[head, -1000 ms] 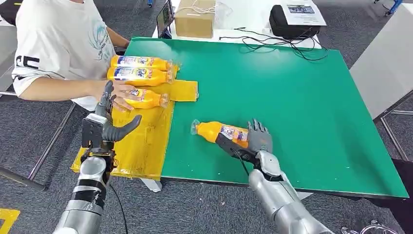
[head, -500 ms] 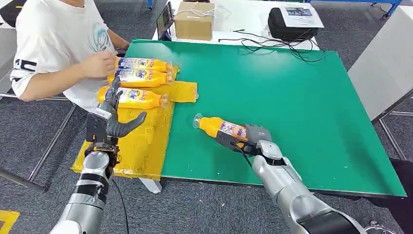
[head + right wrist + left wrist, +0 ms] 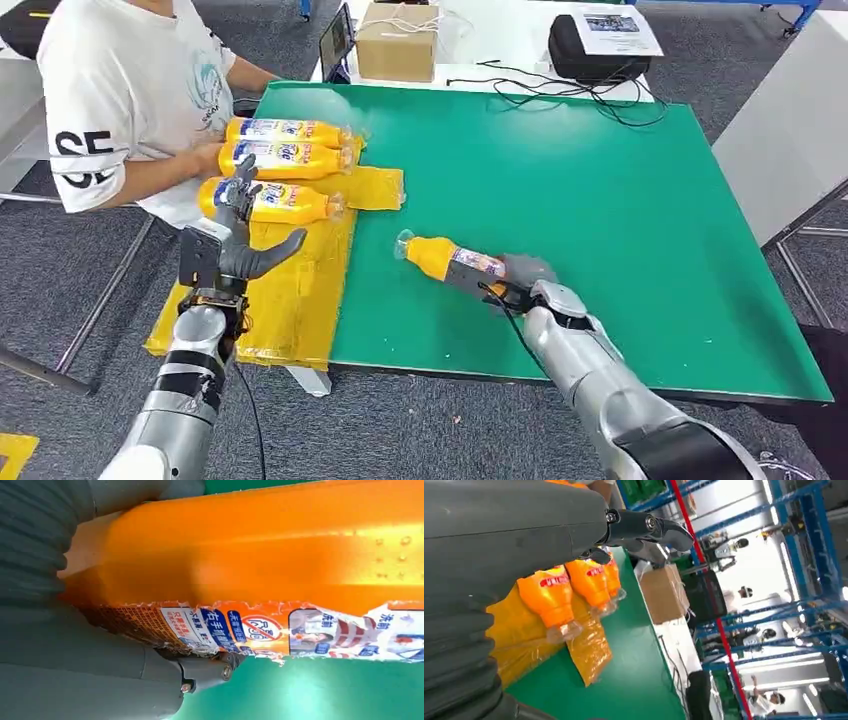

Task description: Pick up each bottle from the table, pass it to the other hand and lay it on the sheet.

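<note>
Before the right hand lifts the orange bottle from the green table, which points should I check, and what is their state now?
1. Right hand closed around the orange plastic bottle: ok.
2. Bottle off the green table: cannot tell.
3. Left hand free, fingers apart: ok.
4. Free space on the yellow plastic sheet: ok.
5. Person's hand away from the sheet: not ok, it touches a laid bottle.

4 orange plastic bottles (image 3: pixel 455 263): 3 on the one yellow plastic sheet (image 3: pixel 290 290) at 9 o'clock, 1 mid-desk. 1 brown cardboard box (image 3: pixel 398 41), 1 black case (image 3: pixel 597 45).
</note>
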`<action>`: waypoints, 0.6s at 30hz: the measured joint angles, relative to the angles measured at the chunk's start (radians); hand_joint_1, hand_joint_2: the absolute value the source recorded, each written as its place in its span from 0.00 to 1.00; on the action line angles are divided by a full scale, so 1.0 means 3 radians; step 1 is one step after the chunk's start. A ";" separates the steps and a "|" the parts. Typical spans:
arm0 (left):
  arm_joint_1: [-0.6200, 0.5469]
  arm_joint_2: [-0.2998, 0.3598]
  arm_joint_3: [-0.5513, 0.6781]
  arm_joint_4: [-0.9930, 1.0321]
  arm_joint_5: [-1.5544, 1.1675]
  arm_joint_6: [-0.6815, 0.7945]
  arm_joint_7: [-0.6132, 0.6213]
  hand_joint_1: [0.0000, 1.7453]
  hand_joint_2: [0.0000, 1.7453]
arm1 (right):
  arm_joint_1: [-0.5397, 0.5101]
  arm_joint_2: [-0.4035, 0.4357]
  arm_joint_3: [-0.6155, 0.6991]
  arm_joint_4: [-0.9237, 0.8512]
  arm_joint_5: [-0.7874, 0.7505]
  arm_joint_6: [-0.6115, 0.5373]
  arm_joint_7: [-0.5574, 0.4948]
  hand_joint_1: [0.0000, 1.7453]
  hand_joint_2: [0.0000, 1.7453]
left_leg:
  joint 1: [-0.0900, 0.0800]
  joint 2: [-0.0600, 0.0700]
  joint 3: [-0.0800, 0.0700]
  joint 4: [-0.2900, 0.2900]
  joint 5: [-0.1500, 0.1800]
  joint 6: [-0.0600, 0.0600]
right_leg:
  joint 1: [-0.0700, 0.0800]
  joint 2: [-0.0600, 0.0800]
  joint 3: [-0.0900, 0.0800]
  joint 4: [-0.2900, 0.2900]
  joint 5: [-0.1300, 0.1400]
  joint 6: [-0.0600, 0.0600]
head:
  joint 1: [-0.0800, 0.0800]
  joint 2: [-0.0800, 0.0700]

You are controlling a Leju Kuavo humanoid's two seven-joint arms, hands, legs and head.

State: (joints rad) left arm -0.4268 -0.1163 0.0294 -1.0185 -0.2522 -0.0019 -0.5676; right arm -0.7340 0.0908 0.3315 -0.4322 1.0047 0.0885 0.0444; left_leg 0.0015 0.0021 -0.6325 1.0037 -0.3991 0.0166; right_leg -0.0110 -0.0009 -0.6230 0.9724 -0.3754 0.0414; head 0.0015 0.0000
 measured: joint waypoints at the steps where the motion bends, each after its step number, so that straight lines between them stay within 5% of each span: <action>1: -0.0019 0.0001 -0.0006 0.0027 -0.0009 -0.0006 0.0055 0.00 1.00 | 0.0001 0.0001 -0.0032 -0.0001 -0.0107 -0.0024 -0.0083 1.00 1.00 | 0.0000 0.0000 0.0001 0.0000 0.0000 0.0000 | 0.0000 0.0000 0.0000 0.0000 0.0001 0.0000 | 0.0001 0.0000; 5: -0.0100 0.0006 -0.0115 0.0253 -0.0108 -0.0020 0.0308 0.00 1.00 | 0.0252 0.0113 -0.0258 -0.0237 -0.0805 -0.0551 -0.0586 1.00 1.00 | 0.0000 -0.0002 -0.0003 0.0000 0.0001 0.0000 | 0.0000 0.0000 -0.0002 0.0001 0.0001 0.0000 | 0.0000 0.0000; 9: -0.0149 -0.0001 -0.0262 0.0471 -0.0053 -0.0176 0.0366 0.00 1.00 | 0.0567 0.0262 -0.0276 -0.0747 -0.1235 -0.0963 -0.0655 1.00 1.00 | 0.0000 -0.0003 -0.0014 0.0000 0.0003 -0.0002 | 0.0000 -0.0001 -0.0013 0.0003 0.0000 0.0000 | 0.0001 0.0000; 16: -0.0222 -0.0004 -0.0399 0.0686 0.0043 -0.0297 0.0409 0.00 1.00 | 0.0720 0.0331 -0.0276 -0.1205 -0.1379 -0.1111 -0.0682 1.00 1.00 | -0.0001 -0.0005 -0.0026 0.0000 0.0001 0.0000 | -0.0001 -0.0001 -0.0021 0.0002 -0.0001 0.0000 | 0.0000 0.0000; 18: -0.0252 -0.0003 -0.0398 0.0756 0.0338 -0.0682 0.0539 0.00 1.00 | 0.0733 0.0337 -0.0263 -0.1251 -0.1355 -0.1251 -0.0754 1.00 1.00 | -0.0001 -0.0009 -0.0030 0.0000 0.0001 0.0000 | -0.0001 -0.0002 -0.0022 0.0002 -0.0001 0.0001 | 0.0000 0.0000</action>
State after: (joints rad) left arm -0.5024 -0.1171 -0.0901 -0.7916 -0.1506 -0.2064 -0.4059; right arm -0.5142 0.1919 0.2525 -0.8075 0.5981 -0.2867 -0.1819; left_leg 0.0011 -0.0005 -0.6415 1.0038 -0.3987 0.0166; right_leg -0.0114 -0.0016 -0.6296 0.9731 -0.3757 0.0416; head 0.0015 0.0000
